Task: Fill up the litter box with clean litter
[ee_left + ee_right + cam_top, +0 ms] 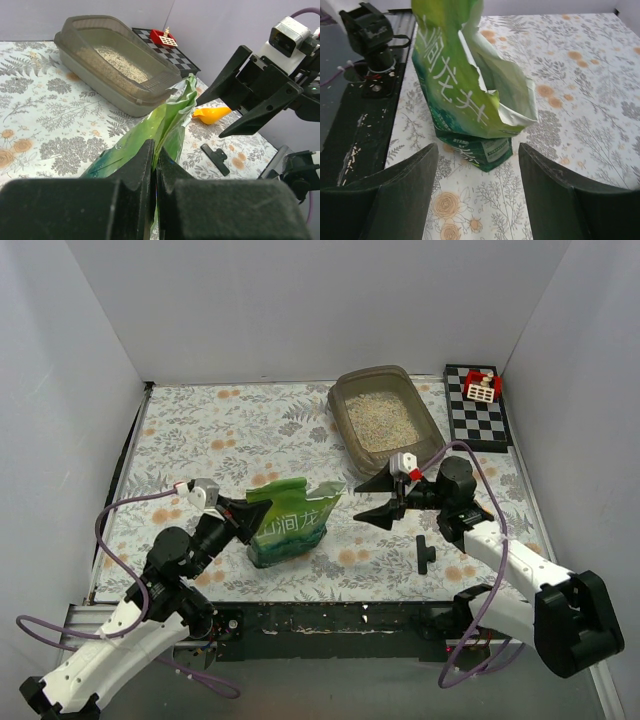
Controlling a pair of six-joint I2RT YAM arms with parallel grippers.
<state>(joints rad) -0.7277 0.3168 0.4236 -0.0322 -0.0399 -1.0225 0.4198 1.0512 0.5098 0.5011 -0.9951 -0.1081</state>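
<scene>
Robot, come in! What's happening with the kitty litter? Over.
Left end effector shut on green bag. Right end effector open, facing it. Litter box holds some litter. Scoop, clip lie loose nearby.

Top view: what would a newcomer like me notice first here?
An open green bag stands at the centre, its left edge pinched by the left gripper. The right gripper gapes open just to the bag's right. Further back on the right, a grey litter box holds some pale litter.
</scene>
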